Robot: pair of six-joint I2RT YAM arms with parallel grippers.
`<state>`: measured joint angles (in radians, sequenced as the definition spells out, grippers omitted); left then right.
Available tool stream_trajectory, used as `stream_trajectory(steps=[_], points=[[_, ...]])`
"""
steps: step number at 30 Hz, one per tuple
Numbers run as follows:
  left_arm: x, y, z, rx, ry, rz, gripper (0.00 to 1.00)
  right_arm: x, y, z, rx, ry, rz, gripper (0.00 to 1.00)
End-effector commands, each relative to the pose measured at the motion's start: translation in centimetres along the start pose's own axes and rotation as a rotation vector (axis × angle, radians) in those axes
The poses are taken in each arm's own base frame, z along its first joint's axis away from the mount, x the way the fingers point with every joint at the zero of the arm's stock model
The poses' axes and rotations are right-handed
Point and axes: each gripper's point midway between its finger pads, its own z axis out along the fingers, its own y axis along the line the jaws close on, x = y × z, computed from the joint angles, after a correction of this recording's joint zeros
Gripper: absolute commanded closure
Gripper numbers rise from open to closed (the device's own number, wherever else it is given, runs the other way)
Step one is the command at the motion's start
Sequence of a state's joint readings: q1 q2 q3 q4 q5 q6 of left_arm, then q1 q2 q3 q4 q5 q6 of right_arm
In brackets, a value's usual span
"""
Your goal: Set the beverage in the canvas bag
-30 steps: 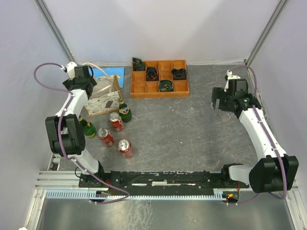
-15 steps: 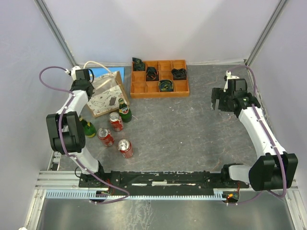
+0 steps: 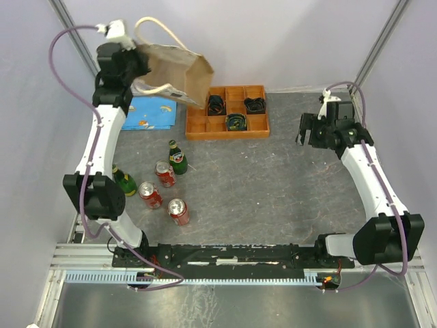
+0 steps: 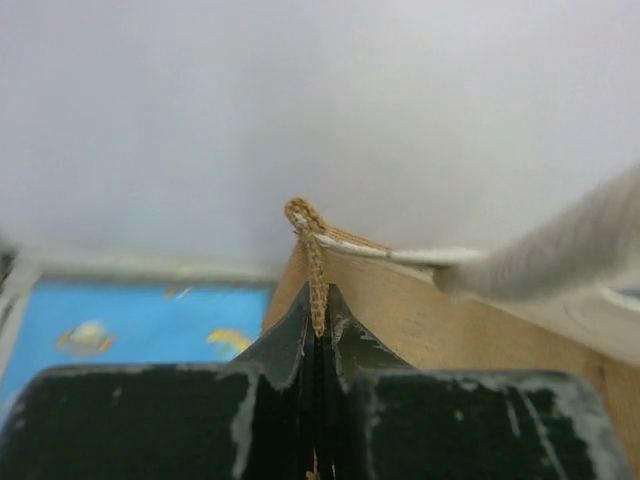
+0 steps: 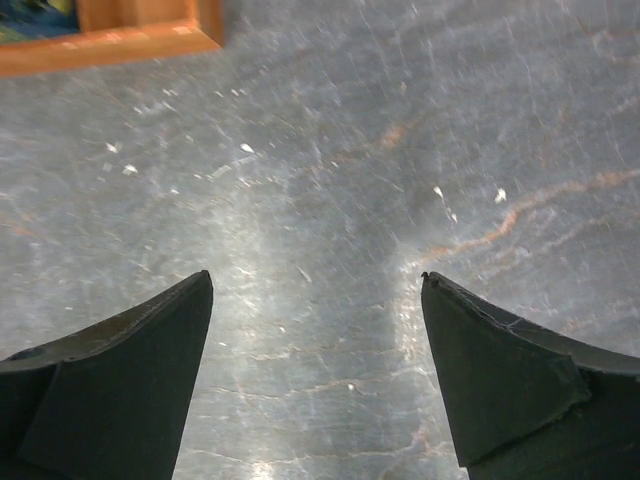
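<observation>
The tan canvas bag (image 3: 181, 72) hangs in the air at the back left, tilted, with its cream rope handles (image 3: 158, 26) looping off it. My left gripper (image 3: 138, 65) is shut on the bag's woven top edge (image 4: 317, 262), whose tan side (image 4: 450, 325) fills the right of the left wrist view. The beverages stand on the table at the left: a green bottle (image 3: 177, 158), a second green bottle (image 3: 124, 182) and three red cans (image 3: 165, 173) (image 3: 150, 195) (image 3: 179, 212). My right gripper (image 3: 306, 131) (image 5: 316, 285) is open over bare table at the right, holding nothing.
An orange compartment tray (image 3: 194, 126) (image 5: 110, 32) with black items in it sits at the back centre. A blue patterned mat (image 3: 150, 111) (image 4: 130, 330) lies under the lifted bag. Grey walls and metal posts close in the back and sides.
My left gripper shut on the bag's edge and lifted it from the table by the mat high into the air. The right gripper shifted slightly toward the back.
</observation>
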<state>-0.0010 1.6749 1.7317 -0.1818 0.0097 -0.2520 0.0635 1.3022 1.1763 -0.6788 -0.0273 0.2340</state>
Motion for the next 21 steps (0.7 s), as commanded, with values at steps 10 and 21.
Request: stream_trajectory(steps=[10,21], points=[[5.5,-31.5,-5.2,0.834,0.079,0.377,0.97,-14.9,5.4,-18.4,-0.212,-0.457,-0.012,0.11],[12.5,-37.8,-4.3,0.822,0.163,0.403,0.97,-7.9,7.4,-22.2,-0.343,-0.389,0.007,0.14]])
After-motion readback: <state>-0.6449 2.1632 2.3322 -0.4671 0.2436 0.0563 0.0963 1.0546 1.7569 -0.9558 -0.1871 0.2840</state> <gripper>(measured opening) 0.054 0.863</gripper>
